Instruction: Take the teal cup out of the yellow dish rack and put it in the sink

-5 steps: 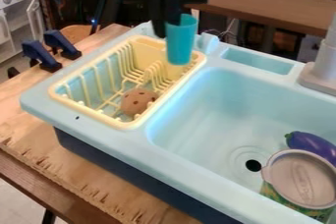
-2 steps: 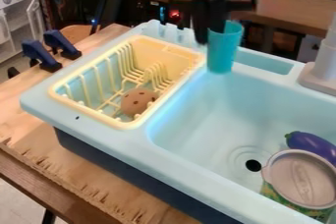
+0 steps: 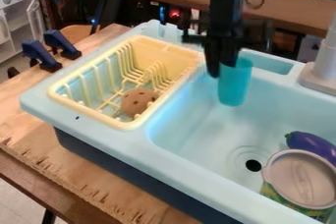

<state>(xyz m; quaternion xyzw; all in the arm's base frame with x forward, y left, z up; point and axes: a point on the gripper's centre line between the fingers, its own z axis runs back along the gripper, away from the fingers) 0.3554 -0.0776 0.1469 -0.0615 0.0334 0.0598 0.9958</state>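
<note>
- Moving since the earlier frames from above the rack's back corner, past the divider, toward the view's right and lower; now hanging over the sink basin (image 3: 197, 120), near its back wall.
- Clamping the black gripper (image 3: 222, 69) on the teal cup (image 3: 235, 84), pinching at the upper edge on the side toward the rack.
- Keeping the cup nearly upright, bottom down; judging by the grasp, still carrying rather than releasing. Leaving unclear whether the bottom is touching the basin.
- Changing the work, by judgement, from clearing the rack to handling the cup above the basin, with the set-down still undone.
- Passing beside the cup to the yellow dish rack (image 3: 156, 47), with a brown holed ball (image 3: 138, 102) lying inside, untouched and unmoved.
- Reaching farther into the basin, past the dark drain hole (image 3: 253, 165), to a purple eggplant (image 3: 310, 144) and a grey round pan (image 3: 303, 179), lying close together, with a green patterned piece (image 3: 282, 202) partly under the pan.
- Going outward again to the grey faucet (image 3: 323, 68) behind the basin and two dark blue clamps (image 3: 41, 55) on the wooden counter (image 3: 29, 115).
</note>
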